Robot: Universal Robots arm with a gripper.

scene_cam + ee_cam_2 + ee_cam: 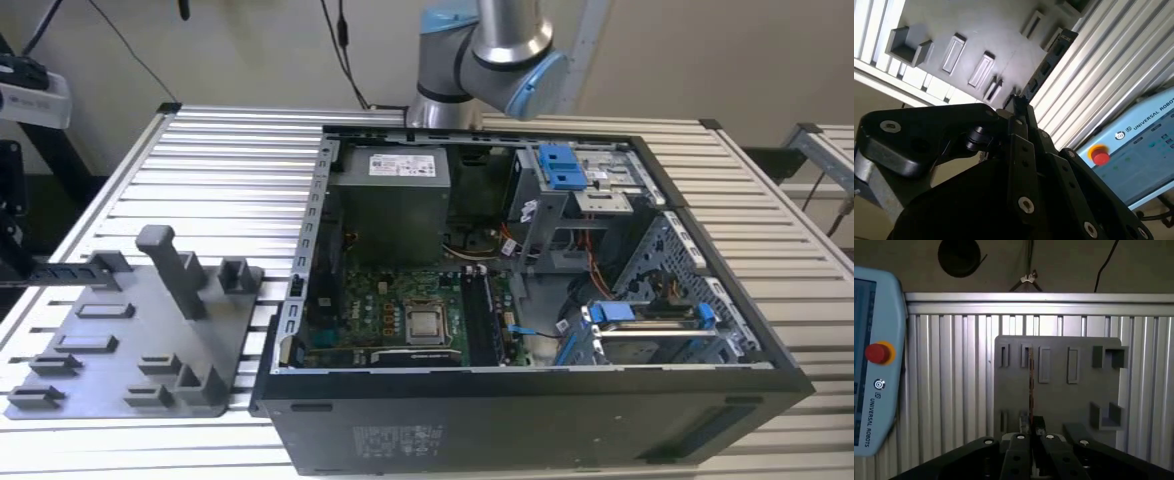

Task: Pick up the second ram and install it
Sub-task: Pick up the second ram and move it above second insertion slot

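The counter (227, 150) is seen in the exterior view, and the open computer case (534, 420) is set on it in the middle and right of the frame. The grey tray (80, 360) is laid in the lower left. In both wrist views the gripper (1018, 107) is squeezed tight on one end of the second ram (1046, 65), which is held over the tray. The pick-up looks begun. The ram is not yet put into the case.
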